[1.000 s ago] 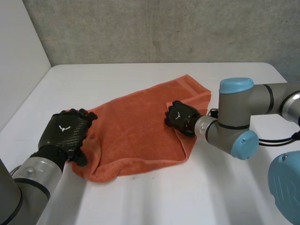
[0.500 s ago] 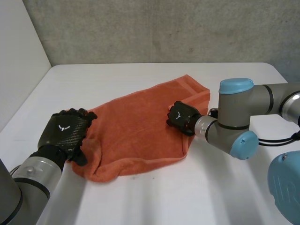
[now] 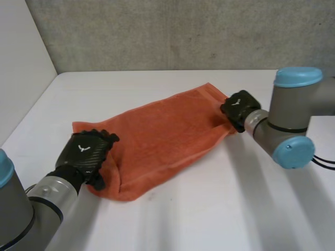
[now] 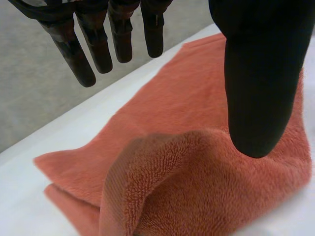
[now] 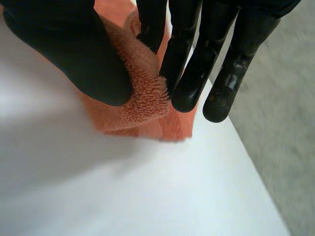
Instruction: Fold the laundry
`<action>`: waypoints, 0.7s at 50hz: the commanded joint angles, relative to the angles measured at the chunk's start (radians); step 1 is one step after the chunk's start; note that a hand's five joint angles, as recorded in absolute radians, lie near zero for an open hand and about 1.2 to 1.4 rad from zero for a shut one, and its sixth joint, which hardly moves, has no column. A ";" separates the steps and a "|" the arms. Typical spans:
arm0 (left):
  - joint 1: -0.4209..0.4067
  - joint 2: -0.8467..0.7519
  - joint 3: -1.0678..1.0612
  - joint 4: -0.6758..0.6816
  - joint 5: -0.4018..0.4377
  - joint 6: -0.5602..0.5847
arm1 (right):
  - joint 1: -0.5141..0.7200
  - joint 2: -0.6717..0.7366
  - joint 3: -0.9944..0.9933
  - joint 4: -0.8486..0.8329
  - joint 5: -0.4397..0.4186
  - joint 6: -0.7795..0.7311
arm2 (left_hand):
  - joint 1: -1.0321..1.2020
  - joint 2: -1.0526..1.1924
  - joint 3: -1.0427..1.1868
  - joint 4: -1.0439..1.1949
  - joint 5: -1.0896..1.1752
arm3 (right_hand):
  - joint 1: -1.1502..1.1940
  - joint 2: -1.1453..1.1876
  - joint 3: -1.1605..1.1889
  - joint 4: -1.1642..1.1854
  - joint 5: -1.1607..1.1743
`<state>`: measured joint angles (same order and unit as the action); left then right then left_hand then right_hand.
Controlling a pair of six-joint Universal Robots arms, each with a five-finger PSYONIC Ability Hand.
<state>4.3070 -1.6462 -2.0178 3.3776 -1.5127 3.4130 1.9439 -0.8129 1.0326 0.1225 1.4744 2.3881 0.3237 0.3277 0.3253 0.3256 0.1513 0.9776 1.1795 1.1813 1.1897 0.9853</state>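
Left end: I have the left hand on the near-left end of the orange towel. In its wrist view the fingers hang straight and apart from the thumb, pinching nothing. A humped fold of terry sits under the thumb tip.
Middle: I see the towel lying on the white table. It is stretched in a long band from near left to far right, and its near-left end is bunched and doubled over.
Right end: the right hand is at the towel's far-right end. My wrist view there shows the thumb and fingers pinching a fold of the edge between them.
Behind: a grey concrete wall runs along the table's far side.
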 commanded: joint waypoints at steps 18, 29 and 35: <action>0.146 -0.259 0.096 -0.004 0.100 0.270 | -0.143 -0.272 0.477 -0.098 -0.006 0.088 | 0.991 0.987 0.989 0.989 0.989 | 0.419 0.217 0.215 0.207 0.236; 0.137 0.060 0.093 0.023 0.098 0.166 | -0.204 -0.511 0.495 -0.038 0.000 0.042 | 1.073 1.069 1.071 1.071 1.070 | 0.419 0.217 0.215 0.207 0.236; 0.189 0.307 0.091 -0.013 0.106 0.000 | -0.261 -0.687 0.481 0.262 -0.006 -0.047 | 1.073 1.069 1.071 1.071 1.070 | 0.419 0.217 0.215 0.207 0.236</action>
<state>4.4599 -1.4824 -1.9239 3.3939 -1.4120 3.5132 1.7156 -1.3845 1.5210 0.1750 1.4723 2.4050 1.1624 1.2143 1.2112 1.2139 1.0126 0.9776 1.1795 1.1832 1.1898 0.9853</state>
